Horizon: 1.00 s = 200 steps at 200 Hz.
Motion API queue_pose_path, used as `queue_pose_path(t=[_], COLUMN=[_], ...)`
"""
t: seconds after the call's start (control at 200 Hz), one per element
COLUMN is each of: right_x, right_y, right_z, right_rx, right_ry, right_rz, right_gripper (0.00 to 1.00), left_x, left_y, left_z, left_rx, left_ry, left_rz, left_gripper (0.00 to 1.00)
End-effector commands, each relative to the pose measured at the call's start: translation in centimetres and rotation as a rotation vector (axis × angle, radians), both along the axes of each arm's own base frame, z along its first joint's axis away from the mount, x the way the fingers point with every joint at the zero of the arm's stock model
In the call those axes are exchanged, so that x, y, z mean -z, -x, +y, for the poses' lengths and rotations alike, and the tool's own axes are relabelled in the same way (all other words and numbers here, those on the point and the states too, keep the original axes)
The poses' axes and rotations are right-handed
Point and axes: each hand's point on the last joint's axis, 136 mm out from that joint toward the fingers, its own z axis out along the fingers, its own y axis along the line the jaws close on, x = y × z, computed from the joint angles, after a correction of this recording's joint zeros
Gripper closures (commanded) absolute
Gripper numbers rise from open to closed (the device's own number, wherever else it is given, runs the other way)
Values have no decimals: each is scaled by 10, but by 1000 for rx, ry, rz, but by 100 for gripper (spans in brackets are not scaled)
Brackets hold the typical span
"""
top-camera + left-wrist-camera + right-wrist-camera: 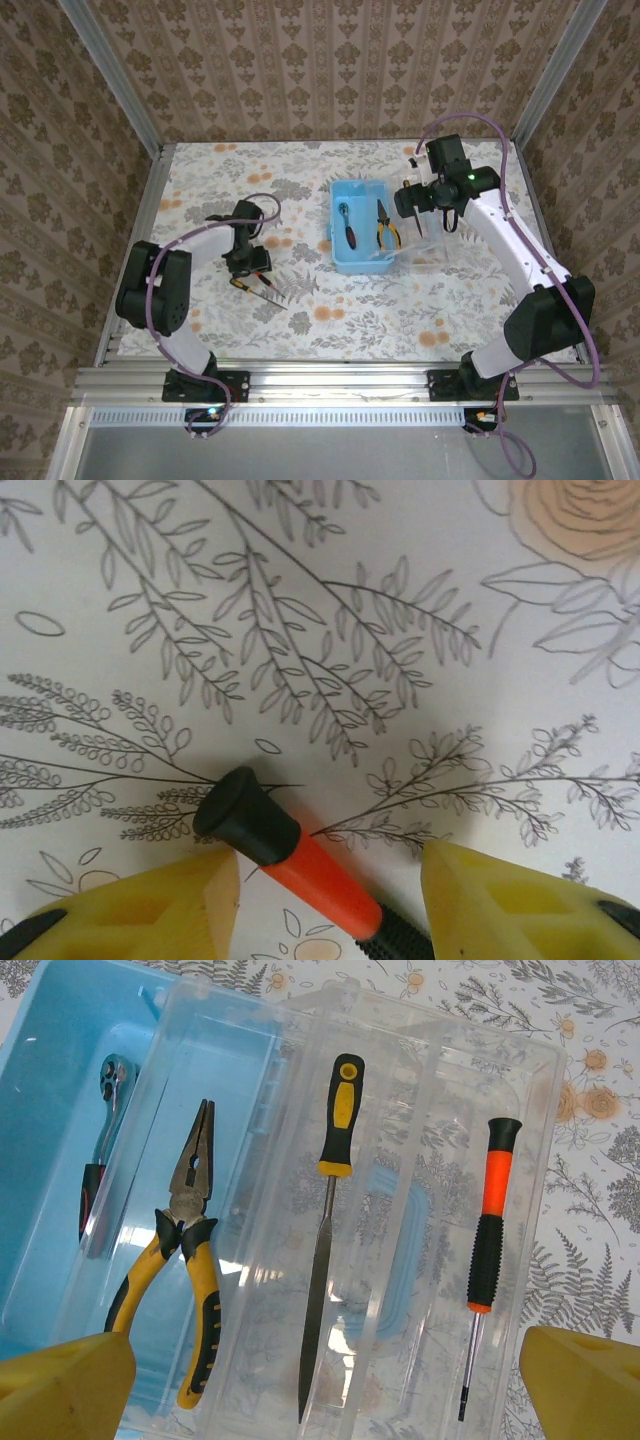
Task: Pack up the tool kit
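The left pincer (330, 905) is hanging half-open low over the flowered desk (400, 630), its yellow fingers (130, 910) straddling the handle of a red-black screwdriver (300, 860) lying flat there, with a gap showing on one side. The right pincer (325, 1385) is hovering with jaws spread wide above the light-blue case (40, 1180) and the clear tray (420, 1070) overlapping it, where pliers (190, 1180), a file (340, 1110) and a second screwdriver (495, 1185) are lying.

White arms (510, 250), black joints (548, 318); purple cables (478, 116); yellow fingers (130, 915)
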Motion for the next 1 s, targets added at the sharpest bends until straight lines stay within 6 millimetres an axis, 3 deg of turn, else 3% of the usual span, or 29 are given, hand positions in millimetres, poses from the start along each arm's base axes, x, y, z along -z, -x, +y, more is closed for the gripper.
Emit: queue_pose_path(t=[0.0,0.35,0.725,0.995], right_x=[-5,0,2,-2], right_y=[0,-1,1,2], right_z=[5,5,3,1], right_rx=[-22,-11,-8,-9], right_ry=[-15,-10,-3,11], right_rz=[-9,21,32,29], right_gripper=[0,0,0,0], left_x=[12,15,-1,-30], left_y=[-10,-17,-49,-78], left_z=[-15,-22,-42,-66], left_rx=[16,27,10,31], left_ry=[42,50,103,153], left_rz=[-7,-16,-118,-204], left_gripper=[61,79,100,100])
